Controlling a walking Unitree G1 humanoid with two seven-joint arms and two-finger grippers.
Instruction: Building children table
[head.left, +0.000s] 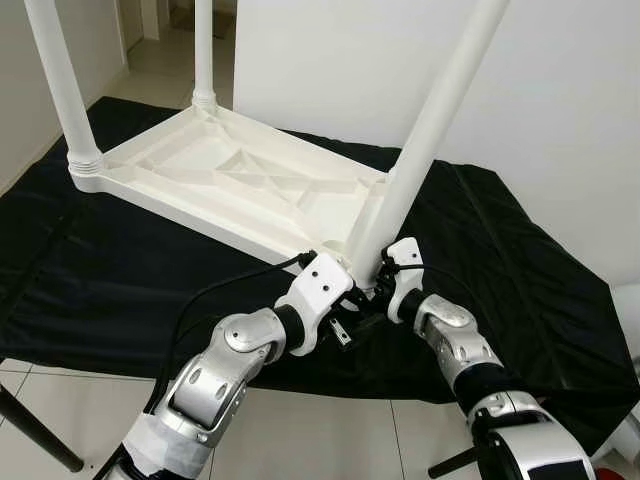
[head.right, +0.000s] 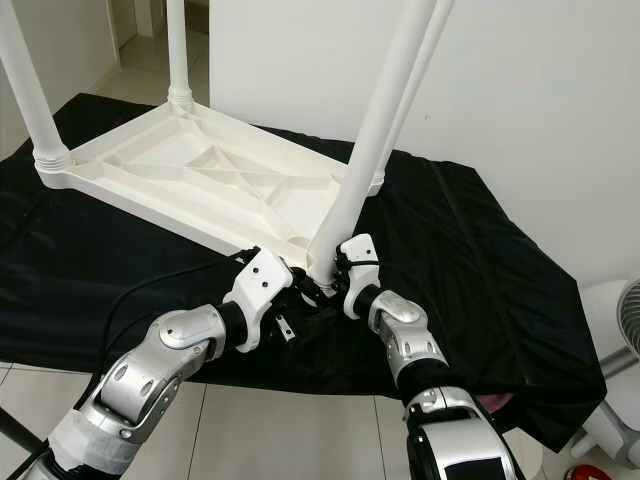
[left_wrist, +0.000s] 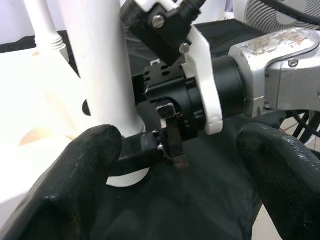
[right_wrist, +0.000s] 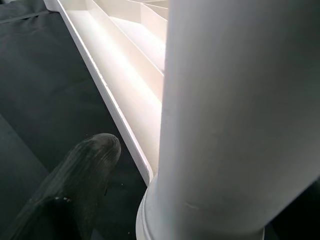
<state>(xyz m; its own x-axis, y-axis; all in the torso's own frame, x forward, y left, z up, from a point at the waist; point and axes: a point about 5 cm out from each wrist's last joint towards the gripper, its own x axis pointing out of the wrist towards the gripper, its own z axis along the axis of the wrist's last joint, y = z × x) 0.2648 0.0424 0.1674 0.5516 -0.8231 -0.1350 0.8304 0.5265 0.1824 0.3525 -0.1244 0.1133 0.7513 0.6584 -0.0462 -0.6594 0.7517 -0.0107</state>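
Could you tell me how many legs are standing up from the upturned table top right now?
4: far-left leg, far-middle leg, the near leg at the near corner between both grippers, and the far-right leg behind the near leg.

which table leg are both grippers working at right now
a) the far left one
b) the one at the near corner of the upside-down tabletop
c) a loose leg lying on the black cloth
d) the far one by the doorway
b: the left gripper and right gripper flank the base of the near leg, which leans in its socket at the near corner of the tabletop.
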